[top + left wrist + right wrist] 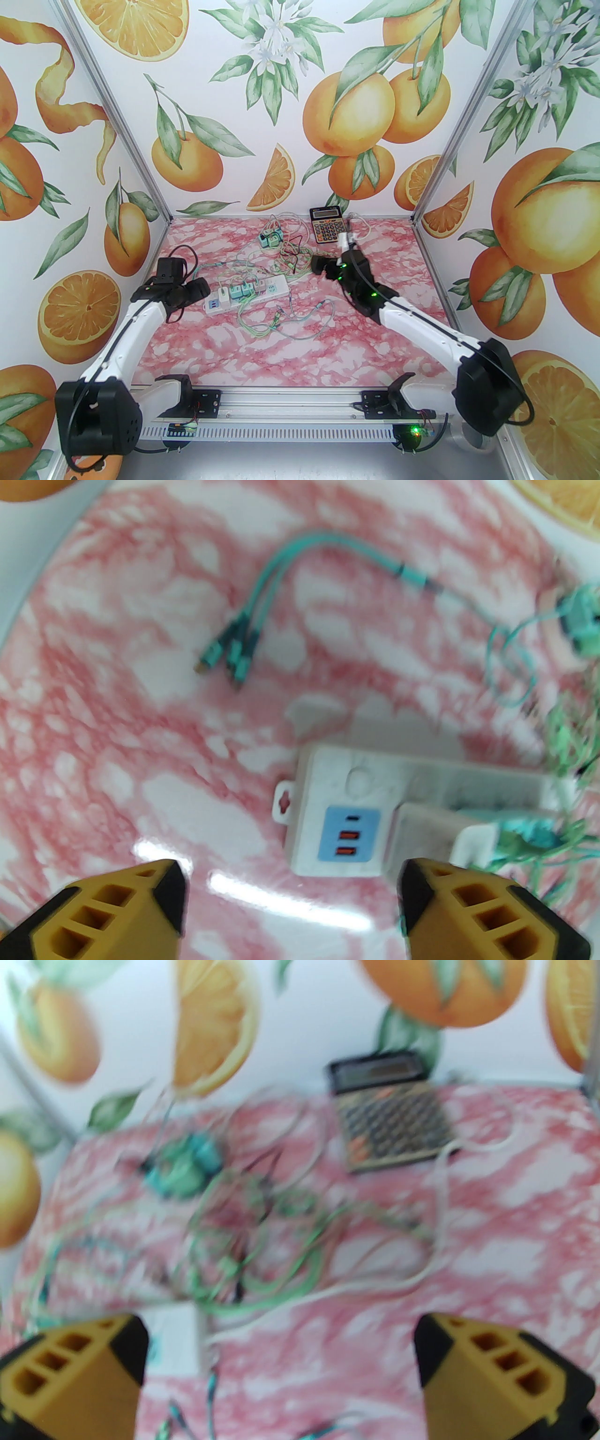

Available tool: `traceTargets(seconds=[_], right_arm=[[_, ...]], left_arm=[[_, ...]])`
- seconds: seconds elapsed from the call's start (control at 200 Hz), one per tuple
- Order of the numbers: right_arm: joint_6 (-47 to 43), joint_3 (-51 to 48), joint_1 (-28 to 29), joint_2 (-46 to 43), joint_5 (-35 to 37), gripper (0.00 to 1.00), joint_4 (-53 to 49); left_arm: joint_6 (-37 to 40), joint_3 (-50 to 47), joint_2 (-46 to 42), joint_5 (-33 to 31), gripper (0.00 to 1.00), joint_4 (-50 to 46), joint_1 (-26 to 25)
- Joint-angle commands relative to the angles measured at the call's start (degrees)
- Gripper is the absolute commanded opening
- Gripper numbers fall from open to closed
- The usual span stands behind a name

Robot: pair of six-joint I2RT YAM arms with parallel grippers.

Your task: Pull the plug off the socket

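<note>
Plugs (236,292) sat in the power strip (276,287); pull not done, I judged. Left end effector (290,878) at its end and right end effector (279,1335) beyond it, both released, empty.

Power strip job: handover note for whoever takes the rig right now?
Left gripper: jaws open, empty, at the USB end of the power strip.
Right gripper: jaws open, empty, facing the cable tangle near the strip's other end.
Plugs: a row seated in the strip, with a white plug next to the USB ports.
Done: nothing yet; no plug is gripped or out of that row.
Left: close on one plug, probably the white one nearest the left gripper, steady the strip and pull the plug straight out.
</note>
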Motion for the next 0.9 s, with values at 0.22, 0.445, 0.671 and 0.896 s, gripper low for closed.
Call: traceTargets(seconds=[0.22,0.445,0.671,0.896], right_arm=[[0.6,3.2,10.6,6.0,1.8,1.0,-2.7],[0.4,4.6,13.4,9.4,0.1,1.0,-2.2],[2.2,6.8,13.5,14.9,-0.5,1.0,-4.3],[6.2,5.5,8.5,17.2,-6.5,1.0,-3.4]], left_arm=[[0.7,2.8,12.6,2.6,0.7,10.9,1.2],[-0.7,4.9,18.8,6.2,0.68,13.6,2.1],[-3.1,1.9,20.5,11.1,0.57,13.2,1.4],[-10.8,-3.2,16.7,11.8,0.58,14.4,-4.9]])
